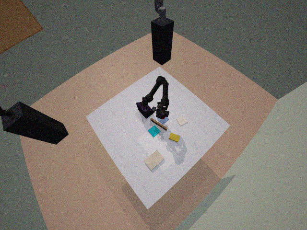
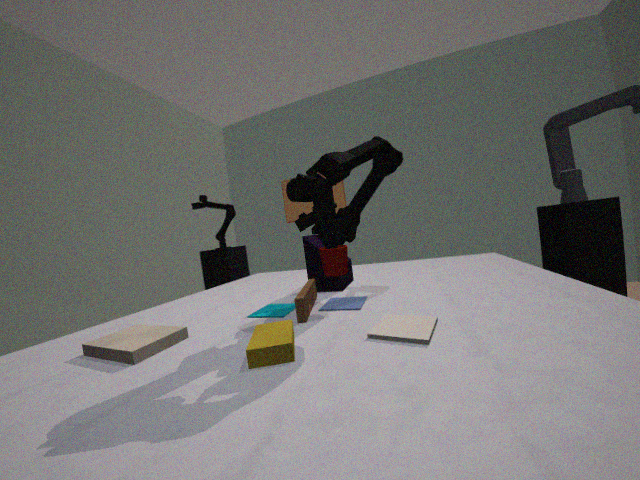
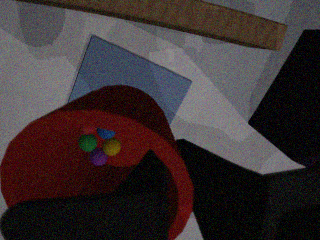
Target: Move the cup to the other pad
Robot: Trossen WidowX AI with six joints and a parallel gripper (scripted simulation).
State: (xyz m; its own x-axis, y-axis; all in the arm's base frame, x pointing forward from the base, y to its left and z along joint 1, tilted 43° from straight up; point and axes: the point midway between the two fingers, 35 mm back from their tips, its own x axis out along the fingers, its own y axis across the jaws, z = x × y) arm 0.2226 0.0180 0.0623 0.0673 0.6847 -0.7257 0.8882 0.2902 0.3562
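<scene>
Above the blue pad (image 2: 343,303), I'm carrying the cup (image 2: 333,260) clamped tight in the end effector (image 3: 150,200), lifted off the bench (image 2: 465,361); marbles (image 3: 99,147) sitting inside. Next I'm clearing the bar (image 2: 305,300) toward the teal pad (image 2: 271,310), keeping the cup level.

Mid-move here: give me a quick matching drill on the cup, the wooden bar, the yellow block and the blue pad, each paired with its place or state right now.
Things:
1. red cup
2. wooden bar
3. yellow block
4. blue pad

States:
A. flat on the table, below the cup
B. stands on edge between the two coloured pads
C. lifted, gripped by the hand, marbles inside
D. nearest the exterior camera of the four

Pairs: 1-C, 2-B, 3-D, 4-A
</scene>
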